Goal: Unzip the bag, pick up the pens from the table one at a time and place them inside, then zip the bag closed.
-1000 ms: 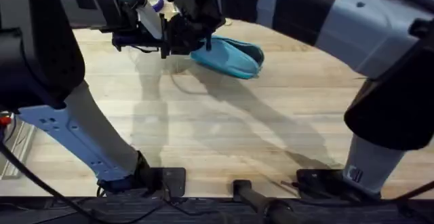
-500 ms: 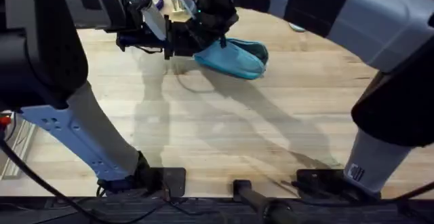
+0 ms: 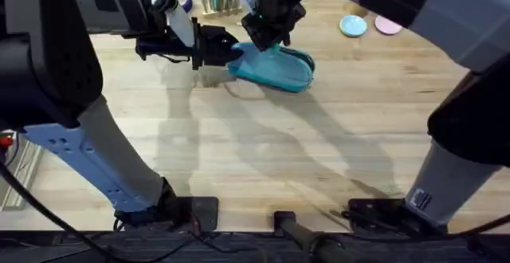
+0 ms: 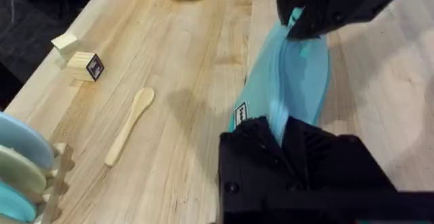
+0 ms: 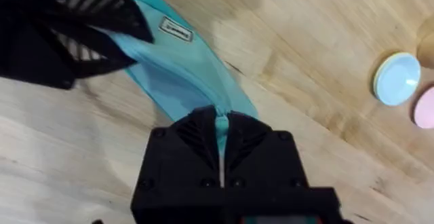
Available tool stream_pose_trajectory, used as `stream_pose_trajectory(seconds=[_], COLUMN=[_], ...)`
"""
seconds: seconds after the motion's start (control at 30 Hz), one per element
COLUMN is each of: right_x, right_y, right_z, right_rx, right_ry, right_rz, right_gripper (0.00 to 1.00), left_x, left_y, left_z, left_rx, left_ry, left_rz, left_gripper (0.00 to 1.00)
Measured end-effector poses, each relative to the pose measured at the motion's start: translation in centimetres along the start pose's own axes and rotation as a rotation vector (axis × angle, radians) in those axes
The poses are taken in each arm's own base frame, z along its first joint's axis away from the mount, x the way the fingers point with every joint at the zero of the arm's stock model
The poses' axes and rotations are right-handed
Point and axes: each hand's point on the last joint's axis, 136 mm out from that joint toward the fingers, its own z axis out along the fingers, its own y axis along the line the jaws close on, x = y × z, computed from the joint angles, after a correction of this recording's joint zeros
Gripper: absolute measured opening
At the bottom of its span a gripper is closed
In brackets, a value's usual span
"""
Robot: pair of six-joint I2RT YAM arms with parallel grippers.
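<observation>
bag: teal pouch [image 3: 275, 68], held lengthwise above the table [image 3: 263, 151], far middle; small white label near one end.
fabric: soft, smooth, slightly rumpled; seam ridge runs along its length.
my left gripper [image 3: 231, 55]: black fingers pinched together on the pouch's left end.
my right gripper [image 3: 267, 40]: fingers closed on a teal strip of the bag at its top, near the middle.
table: pale wood, plank grain.
nearby: wooden spoon [image 4: 129, 125], two small wooden blocks [image 4: 78, 58], pale blue disc [image 3: 352, 26], pink disc [image 3: 388, 25].
</observation>
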Motion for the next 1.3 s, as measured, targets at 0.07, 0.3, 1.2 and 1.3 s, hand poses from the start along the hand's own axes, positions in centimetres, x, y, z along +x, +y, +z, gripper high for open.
stream_pose_trajectory(seconds=[0.07,0.3,1.2,1.3], right_x=[0.3,0.8,9.4,10.5], right_y=[-0.4,-1.5,-7.1,-7.0], right_z=[0.1,-0.1,2.5,3.5], right_rx=[0.004,0.008,-0.081,-0.1], right_ry=[0.013,0.031,0.137,0.163], right_rz=[0.004,0.018,0.221,0.237], right_gripper=[0.034,0.034,0.034,0.034], left_x=[0.1,0.1,0.1,0.0], left_y=[0.0,0.1,0.0,-0.1], left_z=[0.0,-0.1,0.0,0.0], left_rx=[-0.001,-0.003,0.001,0.001], left_ry=[0.003,0.005,0.002,0.002], left_rz=[0.0,0.0,-0.005,-0.005], left_gripper=[0.042,0.043,0.043,0.042])
